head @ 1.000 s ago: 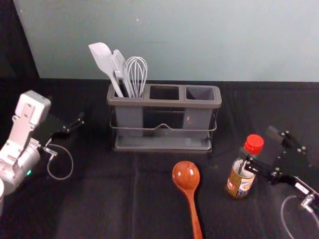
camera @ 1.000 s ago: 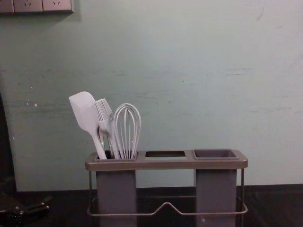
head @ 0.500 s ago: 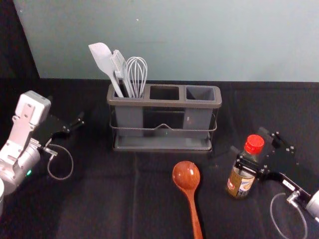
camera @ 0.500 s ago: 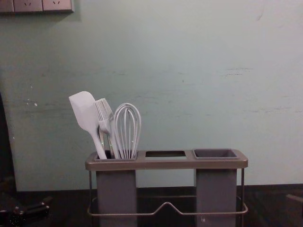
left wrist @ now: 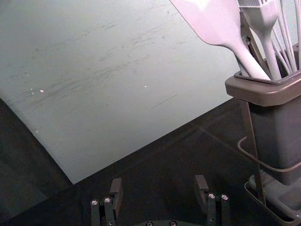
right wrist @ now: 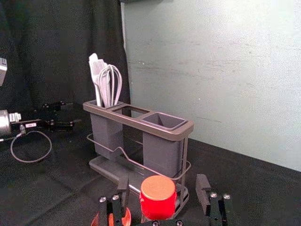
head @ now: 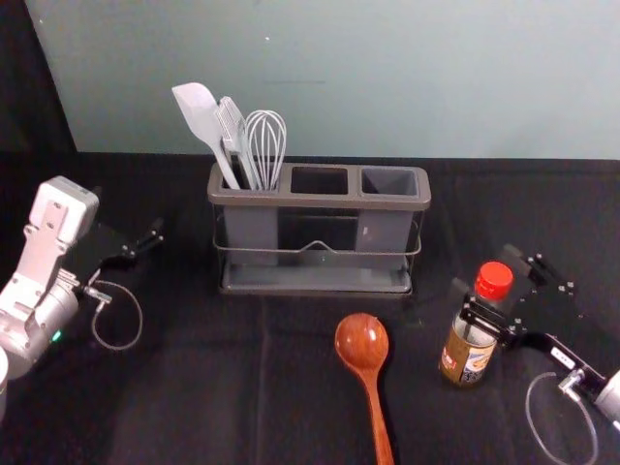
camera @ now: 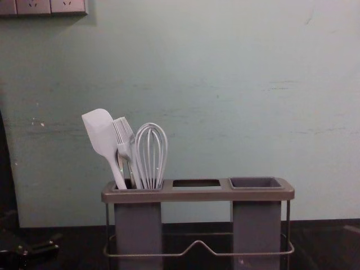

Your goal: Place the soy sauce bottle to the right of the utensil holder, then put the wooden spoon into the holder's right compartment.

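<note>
Wall (head: 436,77): bright and softly lit behind the utensil holder (head: 320,203), dimmer in the chest view.
Desk (head: 184,387): near-black around the utensil holder, its folds faint (dark cloth swallows most shadows).
Wooden spoon (head: 362,341): small glints on its rounded end, in front of the utensil holder; dark shadow along its handle.
Spatula (head: 200,113): glaring, near-white patch in the left wrist view, above the utensil holder.

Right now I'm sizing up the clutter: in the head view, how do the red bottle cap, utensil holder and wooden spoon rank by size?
1. Utensil holder
2. Wooden spoon
3. Red bottle cap
</note>
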